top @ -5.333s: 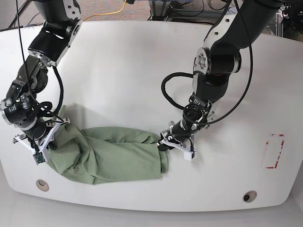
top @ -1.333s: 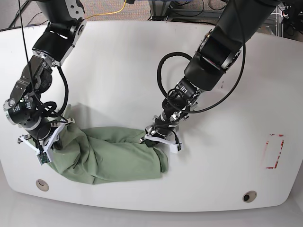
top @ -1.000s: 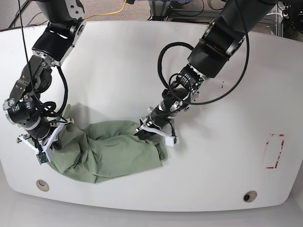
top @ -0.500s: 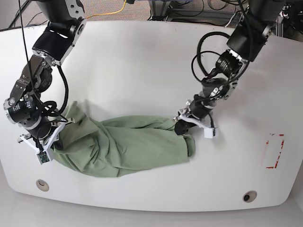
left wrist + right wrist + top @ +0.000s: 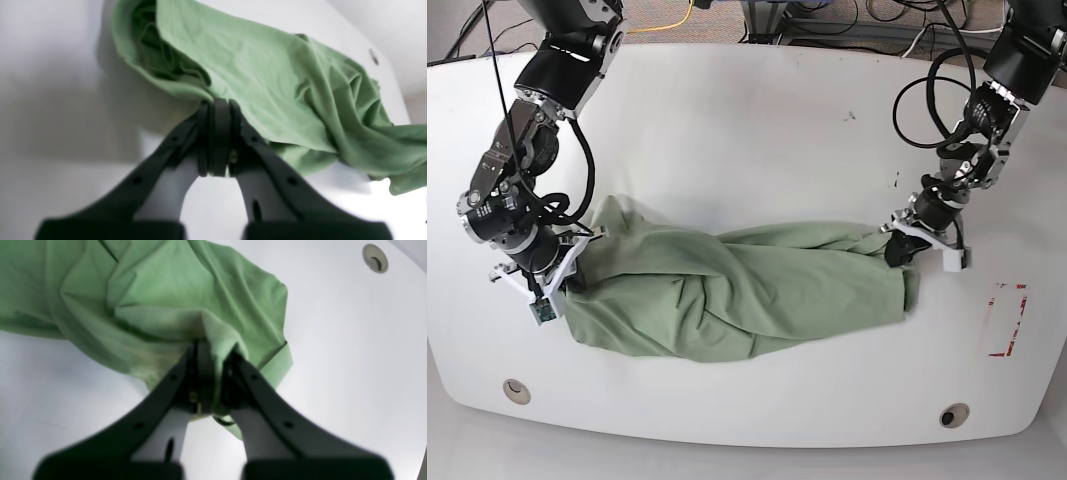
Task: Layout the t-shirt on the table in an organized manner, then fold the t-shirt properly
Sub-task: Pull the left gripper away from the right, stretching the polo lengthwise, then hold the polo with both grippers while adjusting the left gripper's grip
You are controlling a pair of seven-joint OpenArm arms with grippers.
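Stretching between both grippers in the base view, the t-shirt [image 5: 737,290] lies bunched across the table [image 5: 727,130], wider than half a second ago. Up close, the left gripper [image 5: 217,110] pinches a fabric edge. The right gripper [image 5: 213,353] pinches another fold near a cable hole [image 5: 375,254].

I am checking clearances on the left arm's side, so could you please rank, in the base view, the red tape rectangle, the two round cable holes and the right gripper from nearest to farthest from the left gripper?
From the left gripper:
1. Red tape rectangle, just beyond it toward the table's end.
2. Cable hole, near the front edge below it.
3. Right gripper, across the t-shirt.
4. Cable hole, at the far front corner.
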